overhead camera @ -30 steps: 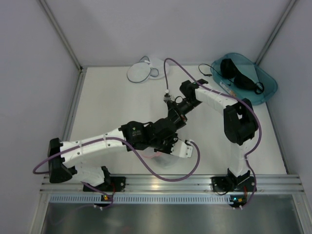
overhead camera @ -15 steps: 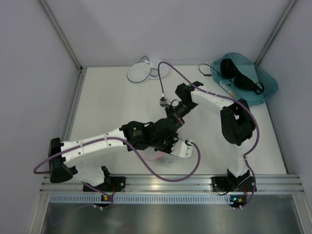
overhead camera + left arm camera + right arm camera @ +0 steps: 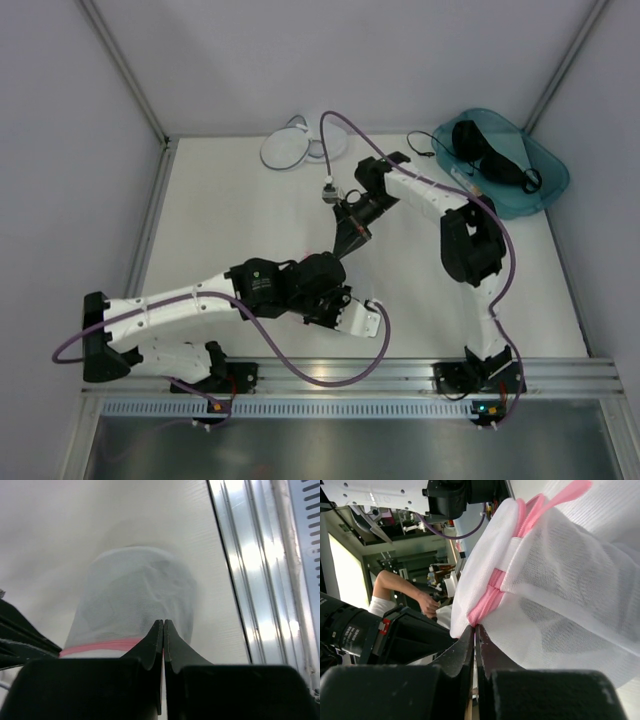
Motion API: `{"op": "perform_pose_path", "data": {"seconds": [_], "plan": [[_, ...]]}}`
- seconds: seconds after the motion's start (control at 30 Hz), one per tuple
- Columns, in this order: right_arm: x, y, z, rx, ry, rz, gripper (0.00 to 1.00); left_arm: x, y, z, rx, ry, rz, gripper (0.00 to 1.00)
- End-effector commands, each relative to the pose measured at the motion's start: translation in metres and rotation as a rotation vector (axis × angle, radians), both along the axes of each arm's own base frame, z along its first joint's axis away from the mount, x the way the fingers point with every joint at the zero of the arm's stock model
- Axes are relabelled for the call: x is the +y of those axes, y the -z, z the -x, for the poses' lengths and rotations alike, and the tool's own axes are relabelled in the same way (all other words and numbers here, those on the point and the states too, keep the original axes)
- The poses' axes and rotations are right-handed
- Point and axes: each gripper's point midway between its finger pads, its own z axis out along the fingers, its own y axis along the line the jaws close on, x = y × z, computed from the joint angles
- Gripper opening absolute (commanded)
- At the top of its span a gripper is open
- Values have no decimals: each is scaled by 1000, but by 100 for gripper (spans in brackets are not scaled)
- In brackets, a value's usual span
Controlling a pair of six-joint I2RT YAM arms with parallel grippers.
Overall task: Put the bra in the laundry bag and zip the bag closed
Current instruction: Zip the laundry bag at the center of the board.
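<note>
The left gripper [image 3: 163, 628] has its two black fingers pressed fully together, tips meeting on the pink band of the pink-rimmed laundry bag [image 3: 135, 595], a translucent white mesh pouch with a pink zip edge; the mesh body extends away from the fingertips above the white table [image 3: 230, 220], and the band runs straight into the closed tips, so this end effector is clamped on the bag. The right gripper [image 3: 474, 629] is likewise closed, its fingertips pinching the lower end of the pink zip seam where the two mesh layers meet. In the top view both arms converge near the centre of the table, the left forearm crossing low and the right arm folded back over it; the held bag is almost wholly hidden beneath them. A round domed white mesh item with a thin grey rim lies at the far edge of the table, well apart from both grippers and not touched by either. The bra [image 3: 490, 155], a small black padded fabric item with thin straps, lies inside the teal plastic bin [image 3: 548, 192] at the far right corner. A purple cable [image 3: 330, 120] loops over the right wrist. The ribbed aluminium rail [image 3: 260, 580] runs along the near edge of the table.
</note>
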Motion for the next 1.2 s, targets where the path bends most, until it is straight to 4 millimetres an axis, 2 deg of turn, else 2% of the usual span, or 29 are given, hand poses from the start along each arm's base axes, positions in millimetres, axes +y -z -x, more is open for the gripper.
{"op": "perform_pose_path", "data": {"seconds": [0.0,0.1,0.17,0.2,0.27,0.33,0.37,0.43,0.5,0.53,0.6,0.63,0.7,0.8,0.97,1.07,1.1,1.17], "plan": [[1,-5,-26,-97,18,-50,0,1,1,38,145,43,24,0],[6,-10,-47,-217,27,-69,0,-7,-3,43,217,-2,42,0],[11,-19,-59,-285,54,-61,10,-12,-3,36,214,-46,50,0],[13,-20,-69,-349,67,-53,35,-14,-3,32,212,-75,56,0],[10,-25,-78,-430,85,-27,78,-18,-5,17,216,-139,70,0],[3,-26,-78,-465,90,1,87,-16,-7,-1,226,-206,79,0],[-4,-32,-79,-484,102,7,89,-16,-9,-5,228,-218,84,0],[-18,-30,-68,-447,94,35,89,-13,-10,-16,196,-242,87,0],[-34,-37,-58,-428,100,45,88,-11,-12,-22,162,-248,87,0],[-42,-30,-46,-380,88,61,88,-11,-11,-23,155,-252,86,0],[-50,-36,-30,-345,87,53,86,-13,-10,-26,143,-251,88,0],[-53,-29,-17,-285,82,58,86,-14,-10,-28,139,-257,92,0],[-51,-37,-1,-215,79,5,84,-19,-12,-30,138,-257,100,0],[-46,-35,15,-151,55,-7,83,-24,-11,-36,126,-268,91,0],[-36,-20,30,-102,4,4,81,-33,-20,-45,91,-256,108,0],[-27,-15,35,-91,-28,-3,67,-35,-19,-47,82,-244,101,0],[-25,-17,34,-97,-31,-9,53,-34,-18,-48,81,-245,100,0],[-23,-13,31,-91,-34,-4,35,-34,-18,-44,92,-229,101,0]]}}
